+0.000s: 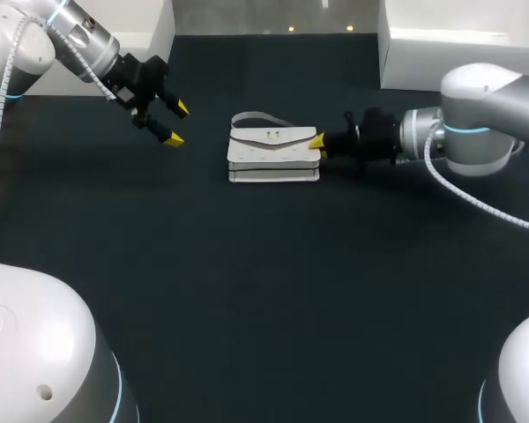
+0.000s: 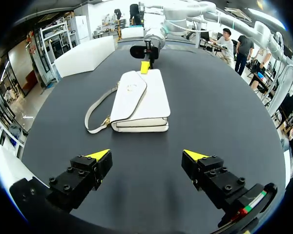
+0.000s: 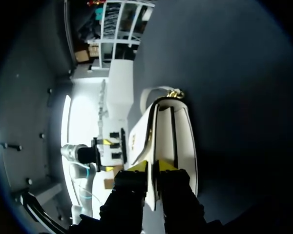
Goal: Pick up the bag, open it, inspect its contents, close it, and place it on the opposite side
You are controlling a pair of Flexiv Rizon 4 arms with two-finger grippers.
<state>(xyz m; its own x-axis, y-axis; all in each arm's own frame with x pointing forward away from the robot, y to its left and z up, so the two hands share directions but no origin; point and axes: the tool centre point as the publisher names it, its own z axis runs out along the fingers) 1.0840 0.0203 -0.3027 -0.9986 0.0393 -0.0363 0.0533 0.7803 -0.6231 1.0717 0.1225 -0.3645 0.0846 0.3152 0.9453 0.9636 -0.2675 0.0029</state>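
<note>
The dark table (image 1: 247, 291) carries the white bag (image 1: 273, 157), which lies flat at mid-table. The right gripper (image 1: 317, 143) is opening at the bag's end edge, presumably to release it. The left gripper (image 1: 178, 124) hovers apart on the other side with fingers spread, likely positioned to open the flap.

The right gripper (image 3: 153, 166) covers the near end of the bag (image 3: 183, 141) in the right wrist view, and from above it overlaps the end facing the tabletop's right edge, so its grip cannot be told. The closed flap (image 2: 129, 93) hides the inside, and the strap (image 1: 257, 117) ends vanish behind the bag
</note>
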